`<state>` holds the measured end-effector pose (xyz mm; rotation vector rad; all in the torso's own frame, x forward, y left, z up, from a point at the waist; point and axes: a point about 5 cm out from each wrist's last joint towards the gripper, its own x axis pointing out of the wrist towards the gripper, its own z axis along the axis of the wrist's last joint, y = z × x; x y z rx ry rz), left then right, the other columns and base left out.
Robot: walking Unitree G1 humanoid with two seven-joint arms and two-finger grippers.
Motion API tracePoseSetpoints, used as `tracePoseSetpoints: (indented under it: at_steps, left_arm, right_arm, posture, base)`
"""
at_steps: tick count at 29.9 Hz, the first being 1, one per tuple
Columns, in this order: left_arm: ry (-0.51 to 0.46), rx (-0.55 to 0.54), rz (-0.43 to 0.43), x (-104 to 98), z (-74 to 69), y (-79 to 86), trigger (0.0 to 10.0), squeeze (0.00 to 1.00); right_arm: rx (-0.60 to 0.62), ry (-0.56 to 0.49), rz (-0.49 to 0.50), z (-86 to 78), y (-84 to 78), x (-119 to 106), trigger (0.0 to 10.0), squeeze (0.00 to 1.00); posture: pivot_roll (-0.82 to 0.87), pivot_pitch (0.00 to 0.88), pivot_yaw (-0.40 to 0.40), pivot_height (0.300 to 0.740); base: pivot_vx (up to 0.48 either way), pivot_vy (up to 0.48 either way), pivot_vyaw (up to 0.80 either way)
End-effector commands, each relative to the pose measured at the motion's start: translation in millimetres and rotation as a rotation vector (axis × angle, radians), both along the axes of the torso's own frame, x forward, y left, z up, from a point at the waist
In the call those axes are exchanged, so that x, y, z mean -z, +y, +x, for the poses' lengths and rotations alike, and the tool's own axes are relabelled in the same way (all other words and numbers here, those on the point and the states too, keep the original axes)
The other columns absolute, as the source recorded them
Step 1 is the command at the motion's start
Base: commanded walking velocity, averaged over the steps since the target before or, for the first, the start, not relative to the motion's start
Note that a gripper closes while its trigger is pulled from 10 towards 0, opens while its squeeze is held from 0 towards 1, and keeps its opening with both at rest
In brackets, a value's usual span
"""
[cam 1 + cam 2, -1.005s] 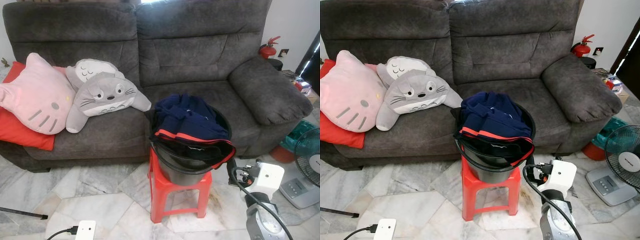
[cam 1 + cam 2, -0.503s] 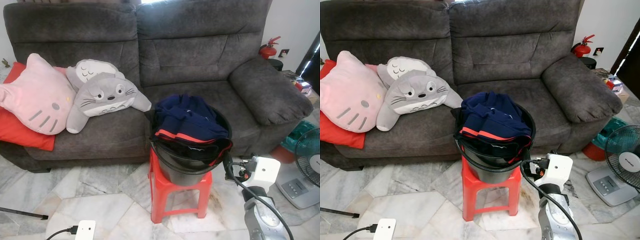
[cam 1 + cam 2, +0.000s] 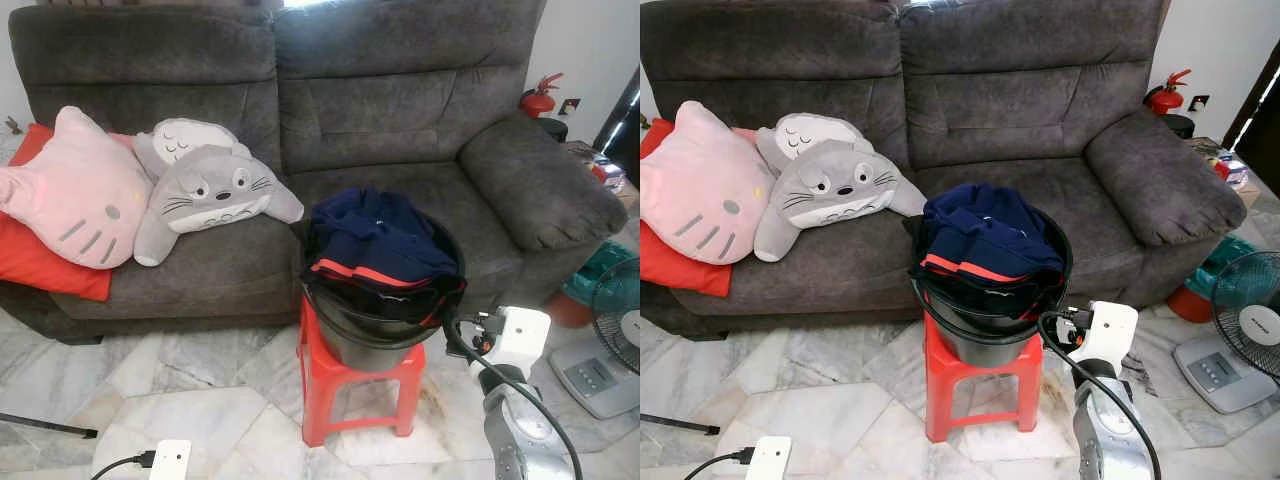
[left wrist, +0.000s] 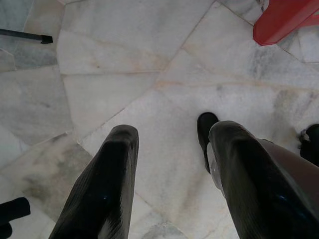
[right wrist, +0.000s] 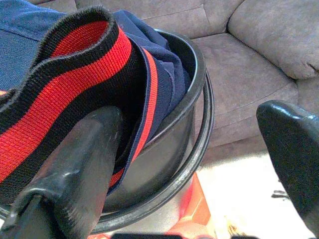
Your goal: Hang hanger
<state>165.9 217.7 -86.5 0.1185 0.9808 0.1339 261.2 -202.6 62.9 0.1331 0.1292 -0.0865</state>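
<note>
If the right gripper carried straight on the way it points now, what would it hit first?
Most likely the black bucket's rim and the red-banded navy garment draped over it: the open right gripper faces them closely. The sofa lies beyond.

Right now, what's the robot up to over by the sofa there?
The right gripper is open at the rim of a black bucket of navy and red clothing, which stands on a red stool in front of the grey sofa. One finger is against the red-striped hem; nothing is gripped yet. The left gripper hangs open over the marble floor.
</note>
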Motion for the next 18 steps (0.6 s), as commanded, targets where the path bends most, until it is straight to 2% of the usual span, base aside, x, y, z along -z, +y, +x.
tracePoseSetpoints:
  at_steps: [1, 9, 18]
  left_arm:
    - [0.018, 0.016, 0.01, 1, -2.2, 3.0, 10.0, 0.0]
    - [0.021, 0.02, 0.008, 1, -2.5, 2.6, 10.0, 0.0]
    - [0.023, 0.023, 0.011, 1, -2.6, 2.6, 10.0, 0.0]
  right_arm:
    - [0.003, 0.028, 0.005, -0.6, 1.4, 4, 10.0, 0.0]
    - [0.068, 0.067, 0.006, 4.5, -4.6, 8, 10.0, 0.0]
    - [0.071, 0.034, 0.025, 12.9, -3.0, 3, 10.0, 0.0]
  posture:
    - [-0.11, 0.0, 0.039, 0.74]
    - [-0.1, 0.0, 0.039, 0.74]
    - [-0.1, 0.0, 0.039, 0.74]
  base:
    - [0.0, 0.0, 0.0]
    - [0.0, 0.0, 0.0]
    - [0.0, 0.0, 0.0]
